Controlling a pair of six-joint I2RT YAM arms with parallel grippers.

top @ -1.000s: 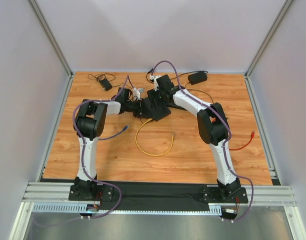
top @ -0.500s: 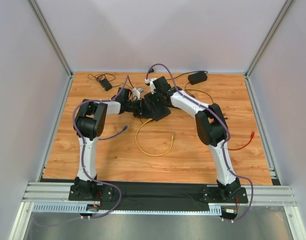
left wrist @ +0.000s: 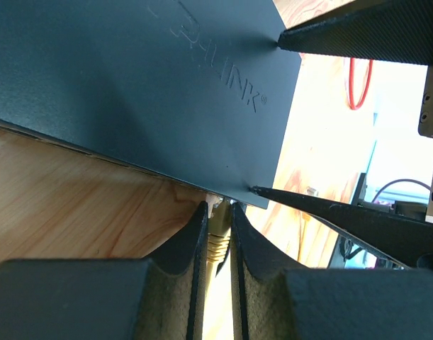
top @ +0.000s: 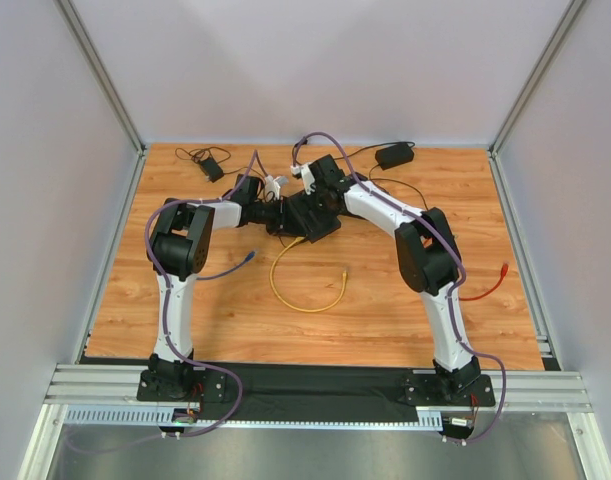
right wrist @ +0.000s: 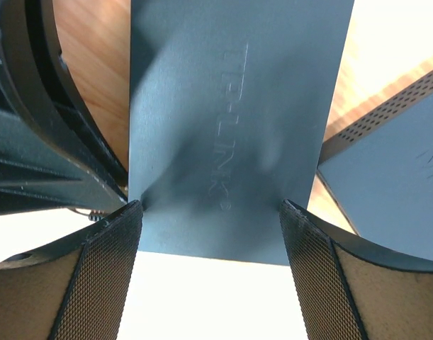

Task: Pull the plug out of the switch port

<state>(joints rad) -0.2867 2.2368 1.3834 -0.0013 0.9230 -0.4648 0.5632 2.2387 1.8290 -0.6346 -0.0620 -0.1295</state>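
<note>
The dark switch lies mid-table, its lettered top filling the left wrist view and the right wrist view. A yellow plug sits in a port at the switch's edge. My left gripper is shut on that plug, pads pressed on both sides; in the top view it reaches in from the left. My right gripper stands open and wide, its fingertips resting on the switch's top near the corners. From the left wrist, those right fingers touch the switch's end edge.
The yellow cable loops toward the near side, its free end lying loose. A blue cable end lies left, a red cable right. Black power adapters with thin leads sit at the back. A grey perforated box adjoins the switch.
The right gripper's jaws have spread a little wider, and its wrist shifted toward the near side and slightly down over the switch. The left gripper keeps its hold on the plug, unmoved.
</note>
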